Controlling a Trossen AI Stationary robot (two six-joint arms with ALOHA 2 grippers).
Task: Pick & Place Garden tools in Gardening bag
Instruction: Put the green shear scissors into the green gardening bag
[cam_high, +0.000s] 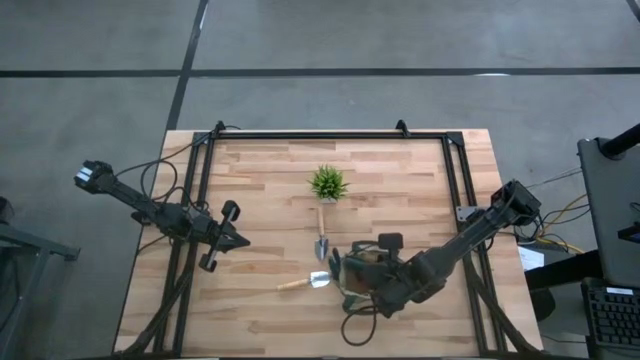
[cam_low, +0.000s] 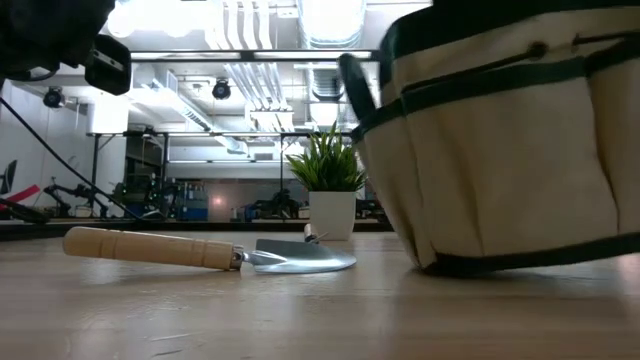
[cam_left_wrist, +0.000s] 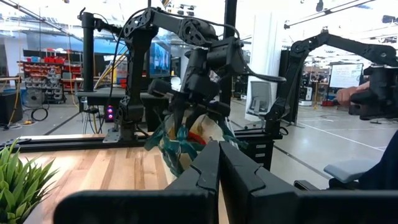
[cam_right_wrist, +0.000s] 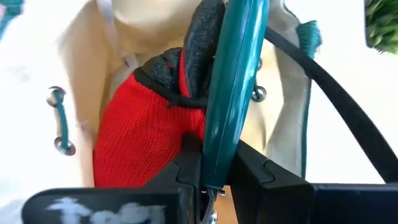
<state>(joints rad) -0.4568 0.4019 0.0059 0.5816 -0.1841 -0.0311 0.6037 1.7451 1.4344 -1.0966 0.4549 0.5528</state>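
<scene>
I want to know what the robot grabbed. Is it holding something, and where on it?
The right gripper is shut on a teal handle, likely pruning shears, near its end, over the gardening bag with the red glove inside. The left gripper holds nothing.

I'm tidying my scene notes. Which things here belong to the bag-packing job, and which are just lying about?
Job:
gardening bag
two trowels on the table
red glove in the bag
teal-handled tool held by the right gripper over the bag

Lying about:
potted plant
</scene>
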